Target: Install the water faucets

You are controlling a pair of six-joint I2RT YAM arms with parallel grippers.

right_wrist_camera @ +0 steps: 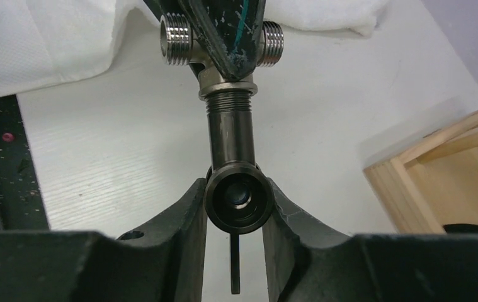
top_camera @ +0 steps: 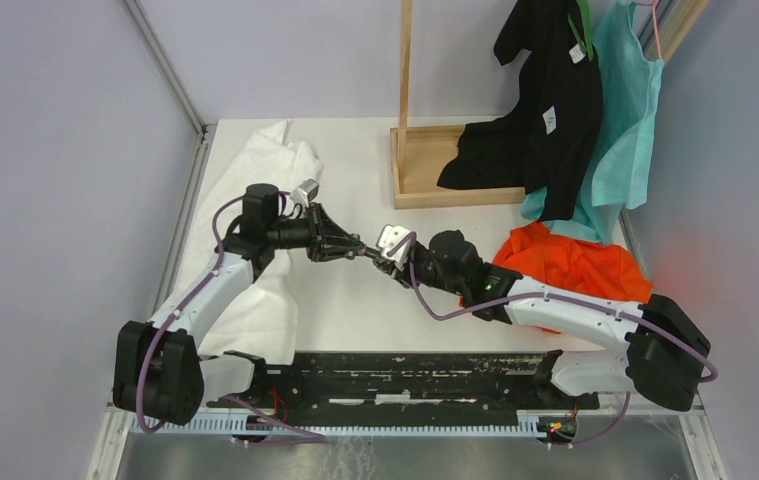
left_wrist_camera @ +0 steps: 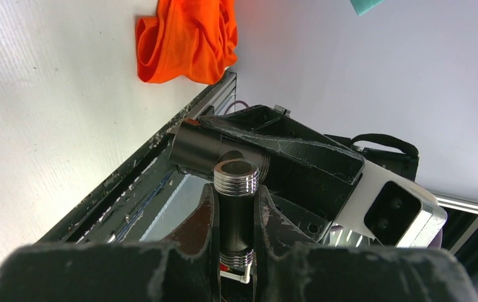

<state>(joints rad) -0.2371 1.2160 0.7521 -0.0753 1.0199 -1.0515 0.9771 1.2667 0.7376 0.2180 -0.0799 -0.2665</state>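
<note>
Left gripper (left_wrist_camera: 236, 211) fingers pinch the threaded fitting (left_wrist_camera: 237, 177); right gripper (right_wrist_camera: 237, 211) fingers clasp the barrel fitting (right_wrist_camera: 231, 135), its stem meeting the other just beyond their tips

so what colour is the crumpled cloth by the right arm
Bright orange cloth; shows best in left wrist view.

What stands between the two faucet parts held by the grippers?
Nothing visible. The dark part in the right gripper meets the threaded part in the left gripper, end to end, in the air.
</note>
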